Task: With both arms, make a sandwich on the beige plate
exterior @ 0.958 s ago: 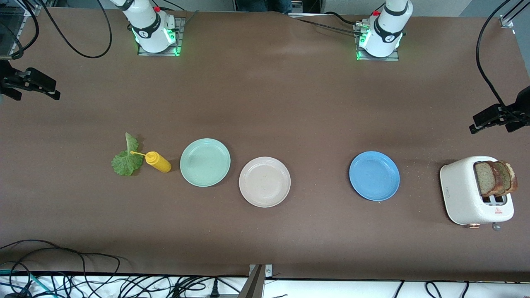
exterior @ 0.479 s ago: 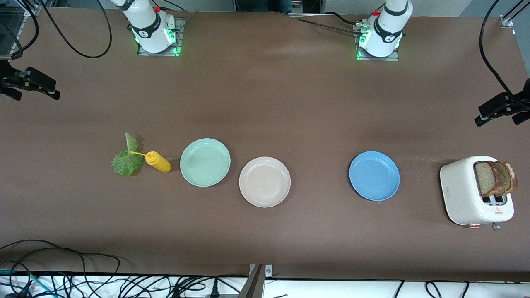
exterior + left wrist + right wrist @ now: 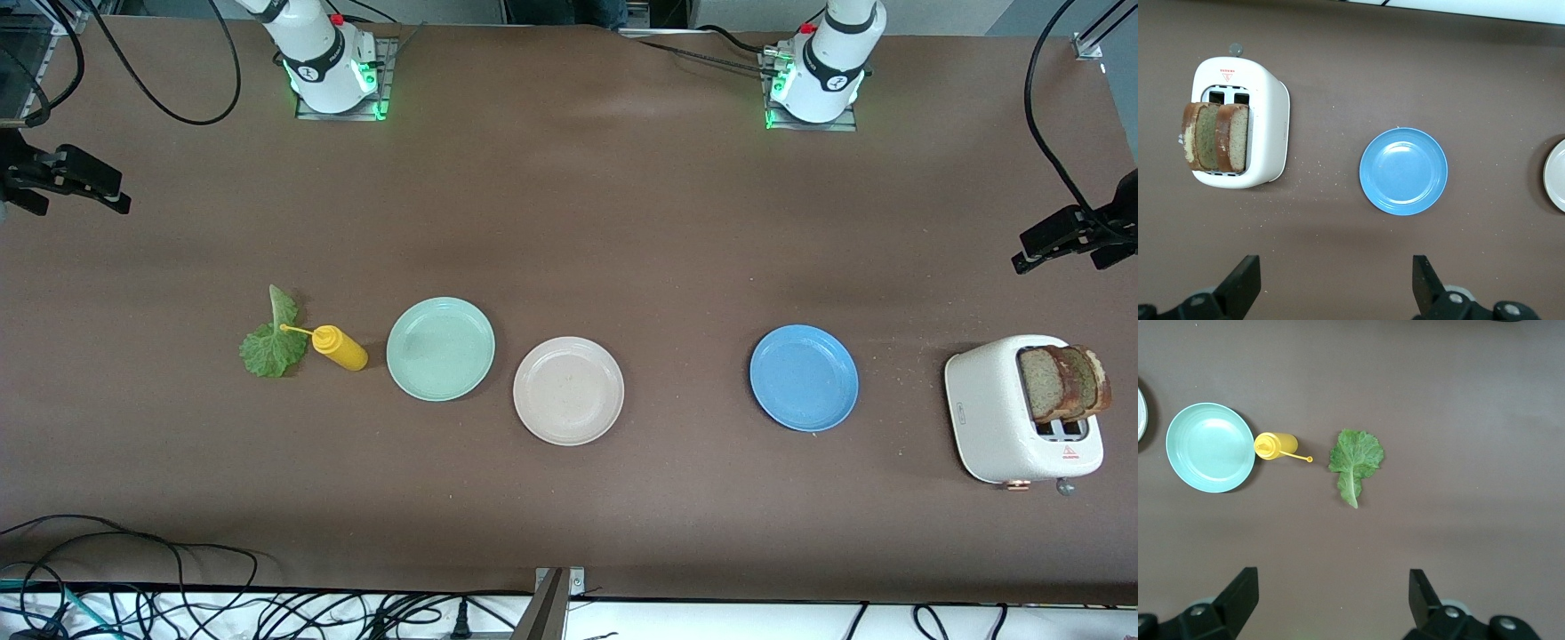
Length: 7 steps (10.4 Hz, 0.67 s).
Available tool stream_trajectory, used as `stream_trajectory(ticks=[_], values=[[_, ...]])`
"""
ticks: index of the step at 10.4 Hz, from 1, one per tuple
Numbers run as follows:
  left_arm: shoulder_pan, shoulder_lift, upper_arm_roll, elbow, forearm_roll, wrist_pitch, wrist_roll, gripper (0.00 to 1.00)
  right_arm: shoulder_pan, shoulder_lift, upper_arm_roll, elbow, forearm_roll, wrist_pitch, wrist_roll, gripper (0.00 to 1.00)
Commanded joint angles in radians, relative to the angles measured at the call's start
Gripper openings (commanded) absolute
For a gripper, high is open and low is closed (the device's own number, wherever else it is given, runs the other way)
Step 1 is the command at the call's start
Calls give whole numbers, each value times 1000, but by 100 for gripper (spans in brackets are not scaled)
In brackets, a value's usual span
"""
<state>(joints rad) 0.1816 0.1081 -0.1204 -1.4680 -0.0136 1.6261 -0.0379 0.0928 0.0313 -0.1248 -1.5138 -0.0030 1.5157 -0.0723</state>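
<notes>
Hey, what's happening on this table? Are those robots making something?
They are set to build a sandwich, but nothing is handled yet. The beige plate is bare, between a mint green plate and a blue plate. Two bread slices stand in the toaster; a lettuce leaf lies by a mustard bottle. The left end effector and right end effector hang open above the table.

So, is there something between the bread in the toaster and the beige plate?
Yes: the round blue plate lies flat on the table between the white toaster holding the brown bread slices and the round beige plate.
</notes>
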Motion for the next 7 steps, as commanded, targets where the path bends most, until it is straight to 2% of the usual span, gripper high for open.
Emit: stream_trajectory(ticks=[1,7], values=[[7,5,1,-2,20,-11,-2,100,2,1,-1,21,18,-23,-15,100],[7,10,1,-5,21,-32,-2,100,1,1,-6,21,20,-26,-17,100]])
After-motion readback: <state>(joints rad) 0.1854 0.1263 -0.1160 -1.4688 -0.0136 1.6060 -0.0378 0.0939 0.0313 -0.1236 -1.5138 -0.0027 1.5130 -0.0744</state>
